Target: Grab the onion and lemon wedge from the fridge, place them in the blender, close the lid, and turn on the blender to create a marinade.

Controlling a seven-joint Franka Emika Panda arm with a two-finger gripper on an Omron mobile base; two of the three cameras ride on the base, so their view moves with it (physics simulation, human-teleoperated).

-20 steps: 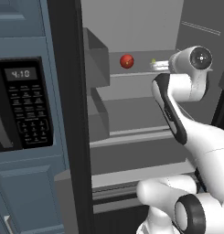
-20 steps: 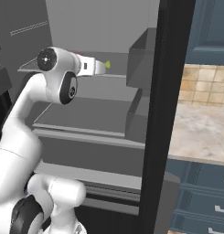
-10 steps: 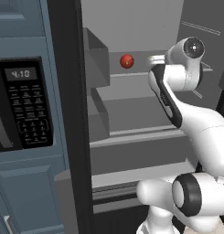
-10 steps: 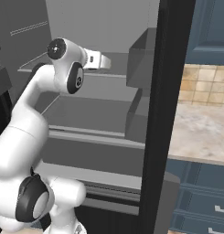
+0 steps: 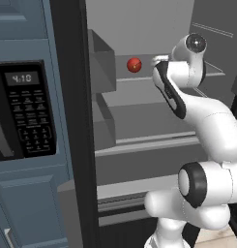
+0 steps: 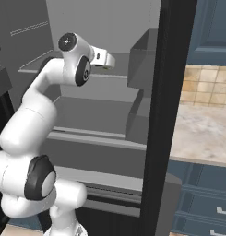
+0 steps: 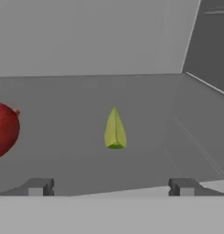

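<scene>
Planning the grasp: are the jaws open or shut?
Open: in the hand view the fingertips stand wide apart, lemon wedge centred between them.

Rendered kitchen: open fridge [image 5: 139, 121] w/ grey shelves, microwave [image 5: 23, 111], tiled backsplash [image 6: 209, 85], marble counter [image 6: 202, 138].

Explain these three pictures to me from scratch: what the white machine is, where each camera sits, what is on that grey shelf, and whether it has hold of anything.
The white machine is a robot arm on a mobile base, reaching into an open fridge. Two pictures come from cameras on the base, behind the arm to its left and right. The third looks out from the hand itself, so its gripper shows as two small dark fingertips at the bottom. On the grey shelf ahead lie a lemon wedge, lined up between the fingertips, and a red onion off to one side. The jaws are wide open and hold nothing. The black keypad beside the fridge belongs to a microwave.
</scene>
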